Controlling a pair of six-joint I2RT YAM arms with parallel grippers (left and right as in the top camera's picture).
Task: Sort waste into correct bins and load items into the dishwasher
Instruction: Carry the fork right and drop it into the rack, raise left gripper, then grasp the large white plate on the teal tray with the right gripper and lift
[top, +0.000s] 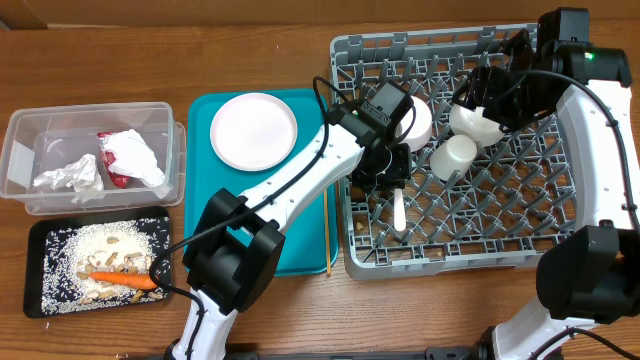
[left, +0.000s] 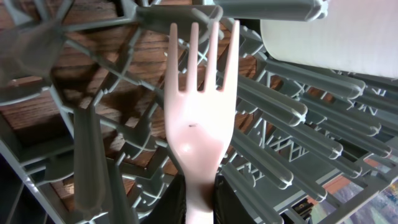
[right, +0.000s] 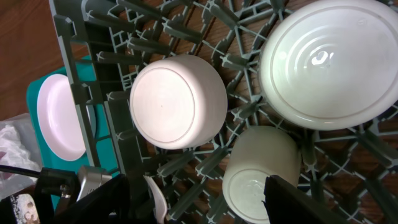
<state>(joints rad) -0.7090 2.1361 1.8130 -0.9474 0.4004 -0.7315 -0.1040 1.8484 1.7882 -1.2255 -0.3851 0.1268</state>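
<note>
I read the left gripper (top: 392, 172) as closed on the handle of the white plastic fork (left: 199, 124). The fork is inside the grey dish rack (top: 470, 262), near its left wall and over the peg floor. Its long axis runs in line with the gripper, handle end pointing away from it toward the rack's near edge. The right gripper (top: 492, 95) hangs over the rack's far side, jaws wide apart and holding nothing, above an upturned white bowl (right: 177, 102) and a small white cup (right: 258, 165).
</note>
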